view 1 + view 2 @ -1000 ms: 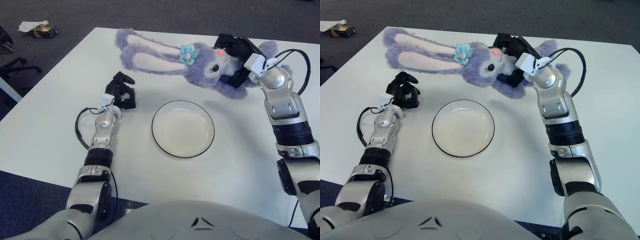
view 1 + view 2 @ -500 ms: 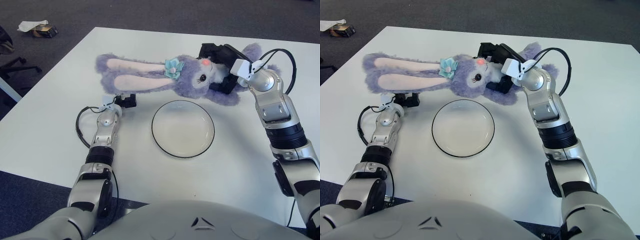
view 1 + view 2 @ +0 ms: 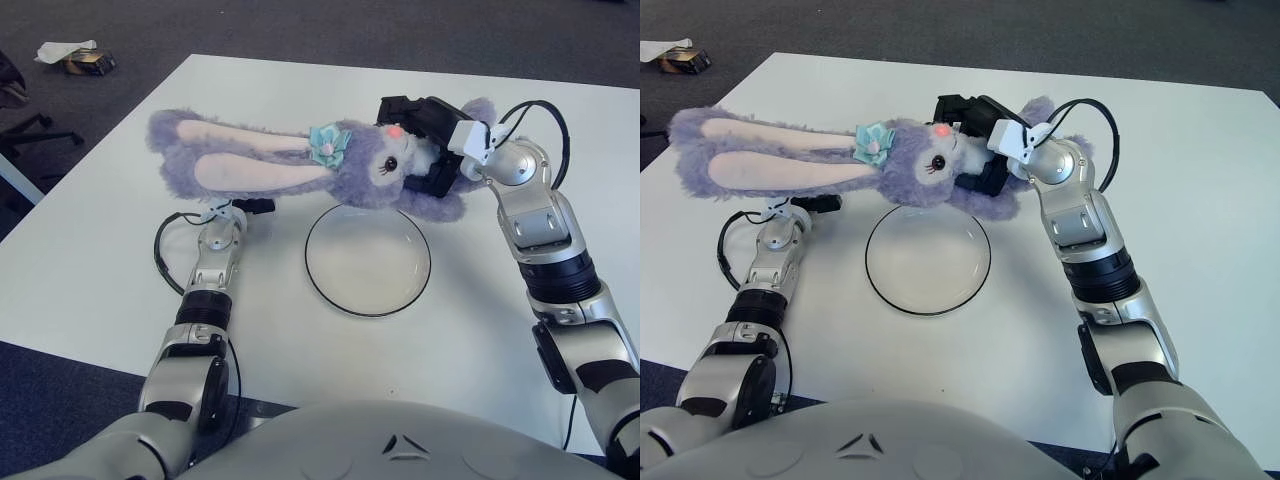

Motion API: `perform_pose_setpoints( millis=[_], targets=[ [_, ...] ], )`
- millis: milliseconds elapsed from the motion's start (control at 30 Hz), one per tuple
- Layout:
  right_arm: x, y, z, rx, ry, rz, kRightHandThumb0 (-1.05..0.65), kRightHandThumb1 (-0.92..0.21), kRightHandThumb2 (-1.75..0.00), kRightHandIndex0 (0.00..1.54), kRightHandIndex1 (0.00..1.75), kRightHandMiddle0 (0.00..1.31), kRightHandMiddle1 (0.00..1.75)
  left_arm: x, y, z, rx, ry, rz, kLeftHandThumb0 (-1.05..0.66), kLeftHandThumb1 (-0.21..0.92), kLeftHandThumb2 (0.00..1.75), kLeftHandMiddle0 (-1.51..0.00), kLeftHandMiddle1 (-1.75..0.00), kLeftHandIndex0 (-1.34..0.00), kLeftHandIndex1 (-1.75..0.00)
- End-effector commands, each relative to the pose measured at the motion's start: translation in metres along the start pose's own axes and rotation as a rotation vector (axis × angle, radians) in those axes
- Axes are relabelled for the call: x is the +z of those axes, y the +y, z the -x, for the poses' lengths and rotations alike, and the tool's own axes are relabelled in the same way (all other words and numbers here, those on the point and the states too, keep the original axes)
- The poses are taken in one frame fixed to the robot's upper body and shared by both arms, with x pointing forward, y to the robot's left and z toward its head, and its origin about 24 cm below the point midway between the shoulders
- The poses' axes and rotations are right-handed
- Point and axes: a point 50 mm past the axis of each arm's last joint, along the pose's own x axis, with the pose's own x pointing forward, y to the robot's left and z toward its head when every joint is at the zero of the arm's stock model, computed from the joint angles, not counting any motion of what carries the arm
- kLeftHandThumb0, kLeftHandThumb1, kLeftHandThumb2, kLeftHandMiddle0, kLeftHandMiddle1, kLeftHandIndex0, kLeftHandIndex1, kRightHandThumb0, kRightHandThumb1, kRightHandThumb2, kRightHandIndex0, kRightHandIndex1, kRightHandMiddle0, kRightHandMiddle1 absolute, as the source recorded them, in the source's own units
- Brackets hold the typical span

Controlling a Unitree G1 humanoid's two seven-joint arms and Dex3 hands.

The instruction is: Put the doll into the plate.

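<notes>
doll carried left since earlier, head at plate far rim | purple bunny, long ears, teal bow | right hand fingers pinching it | left hand under ears, fingers hidden

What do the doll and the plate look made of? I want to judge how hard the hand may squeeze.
Doll: soft purple plush, going by its fuzzy pile and floppy ears. Plate: seemingly glossy off-white ceramic, with a dark rim.

White table on dark carpet; beyond its far-left corner, a small box with crumpled paper; chair base off left edge.
</notes>
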Motion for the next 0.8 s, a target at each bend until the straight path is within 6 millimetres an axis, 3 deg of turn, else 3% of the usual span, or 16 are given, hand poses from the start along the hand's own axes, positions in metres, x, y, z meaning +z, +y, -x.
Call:
perform_pose_setpoints(
  millis=[0,100,267,700,767],
  targets=[
    [0.006,0.006,-0.001,0.02,-0.017,-0.015,0.0,0.08,-1.75,0.93,1.69,0.67,1.75,-0.034,-0.007,0.022,-0.007,0.144,0.017,-0.01,0.2,1.45,-0.58,-1.75,-0.57,-1.75],
    [0.008,0.008,-0.002,0.027,-0.023,-0.008,0.0,0.07,-1.75,0.92,1.7,0.67,1.75,-0.034,-0.007,0.022,-0.006,0.146,0.024,-0.01,0.14,1.48,-0.72,-1.75,-0.6,-1.62],
    [0.01,0.014,-0.003,0.042,-0.032,-0.045,0.0,0.07,-1.75,0.92,1.71,0.67,1.75,-0.034,-0.007,0.021,-0.005,0.148,0.032,-0.02,0.12,1.5,-0.77,-1.75,-0.61,-1.58],
    [0.007,0.028,-0.007,0.087,-0.059,-0.094,0.0,0.07,-1.74,0.93,1.68,0.67,1.75,-0.033,-0.008,0.021,0.001,0.141,0.038,-0.02,0.1,1.51,-0.79,-1.75,-0.62,-1.57],
    [0.006,0.028,-0.007,0.088,-0.063,-0.101,0.0,0.07,-1.74,0.93,1.68,0.67,1.75,-0.033,-0.008,0.021,0.001,0.14,0.037,-0.01,0.15,1.48,-0.69,-1.75,-0.59,-1.65]
  ],
)
